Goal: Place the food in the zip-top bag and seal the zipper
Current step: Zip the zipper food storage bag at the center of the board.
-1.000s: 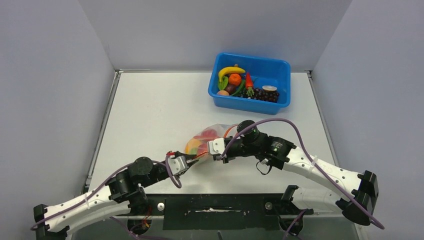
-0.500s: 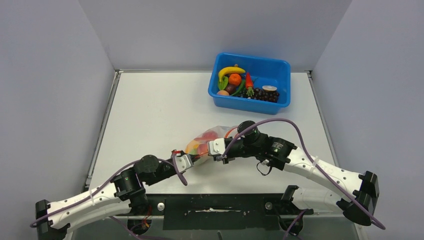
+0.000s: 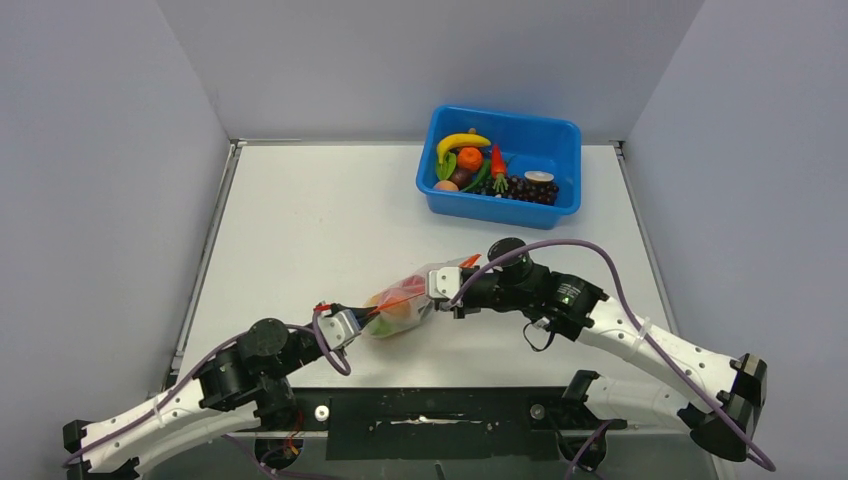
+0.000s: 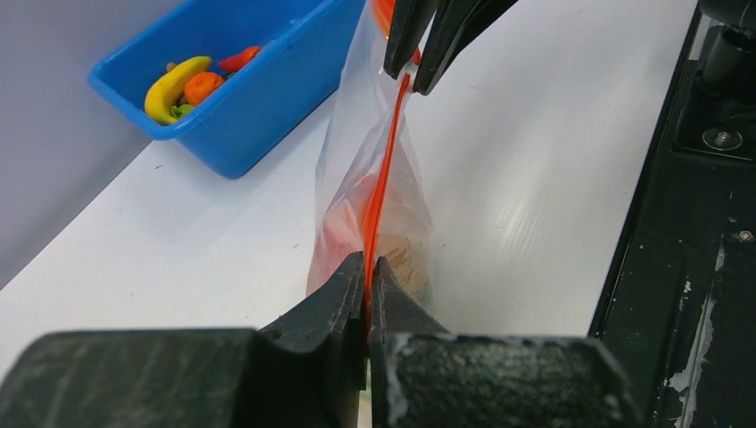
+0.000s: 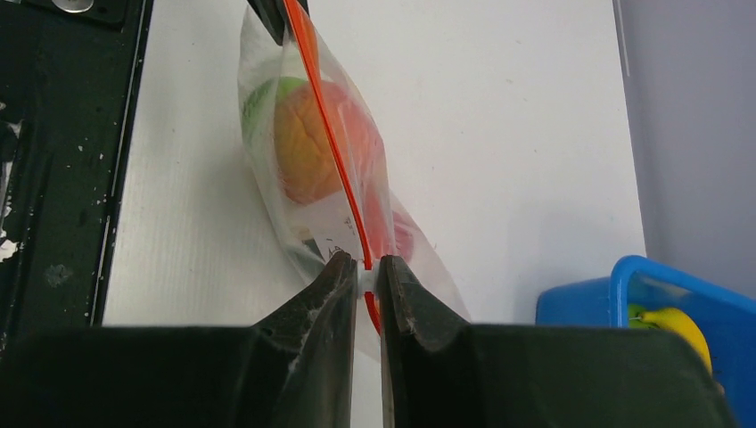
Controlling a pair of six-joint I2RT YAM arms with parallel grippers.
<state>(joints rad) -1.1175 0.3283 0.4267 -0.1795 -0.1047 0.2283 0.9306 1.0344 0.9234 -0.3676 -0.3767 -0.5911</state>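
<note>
Pinching the zipper [image 4: 385,169], left fingers [image 4: 332,299] and right fingers [image 5: 328,290] show their clamp in wrist views.

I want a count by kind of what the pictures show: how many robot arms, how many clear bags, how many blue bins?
Robot arms: 2, the left arm and the right arm
zip-top bag: 1
blue bin: 1
Total: 4

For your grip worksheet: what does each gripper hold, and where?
The left gripper pinches one end of the orange-red zipper strip on the clear plastic bag, and the right gripper pinches the white slider partway along the strip.
</note>
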